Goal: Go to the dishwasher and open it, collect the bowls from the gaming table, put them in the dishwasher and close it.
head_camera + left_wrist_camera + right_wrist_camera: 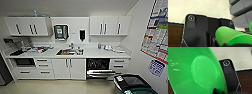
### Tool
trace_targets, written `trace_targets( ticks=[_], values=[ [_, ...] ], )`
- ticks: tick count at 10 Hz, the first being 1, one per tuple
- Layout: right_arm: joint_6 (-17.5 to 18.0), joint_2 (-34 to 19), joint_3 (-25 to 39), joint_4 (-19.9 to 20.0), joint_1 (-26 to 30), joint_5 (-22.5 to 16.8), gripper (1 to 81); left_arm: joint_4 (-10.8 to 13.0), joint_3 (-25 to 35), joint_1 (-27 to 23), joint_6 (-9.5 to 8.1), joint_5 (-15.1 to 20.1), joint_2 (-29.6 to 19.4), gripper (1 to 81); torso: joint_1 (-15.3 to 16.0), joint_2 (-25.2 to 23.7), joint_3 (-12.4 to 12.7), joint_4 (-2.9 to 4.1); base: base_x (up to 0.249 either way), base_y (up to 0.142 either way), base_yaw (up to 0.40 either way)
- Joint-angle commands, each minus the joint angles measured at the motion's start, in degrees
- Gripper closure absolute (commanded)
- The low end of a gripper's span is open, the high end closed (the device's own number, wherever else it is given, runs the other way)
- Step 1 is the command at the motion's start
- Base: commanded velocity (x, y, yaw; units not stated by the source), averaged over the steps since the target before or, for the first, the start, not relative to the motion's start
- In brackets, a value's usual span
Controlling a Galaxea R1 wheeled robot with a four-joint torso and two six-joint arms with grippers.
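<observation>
The dishwasher stands open under the counter, right of the sink. Its door is folded down and a rack shows in the dark inside. In the right wrist view a lime green bowl looms very close, seen from its inside, and my right gripper is shut on its rim. In the left wrist view a green cup-shaped thing lies close to the camera, with my left gripper shut on it. The gaming table is out of view.
A white kitchen row runs across the far wall, with a cluttered counter, a sink, wall cupboards and a black oven at the left. A black bin stands near the right wall. Cream floor lies in front.
</observation>
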Motion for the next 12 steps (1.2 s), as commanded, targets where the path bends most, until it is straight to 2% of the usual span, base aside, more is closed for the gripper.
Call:
trace_targets(
  ticks=[1, 12],
  values=[
    [-1.0, 1.0, 1.0, -2.0, 2.1, -4.1, 81.1, 0.6, -0.1, -2.8, 0.23, 1.9, -0.9, 81.1, 0.1, 0.0, 0.0, 0.0, 0.142, 0.0, 0.0],
    [-1.1, 1.0, 1.0, -2.0, 2.1, -4.1, 81.1, 0.6, -0.1, -2.8, 0.23, 1.9, -0.9, 81.1, 0.1, 0.0, 0.0, 0.0, 0.155, 0.0, 0.0]
  ],
)
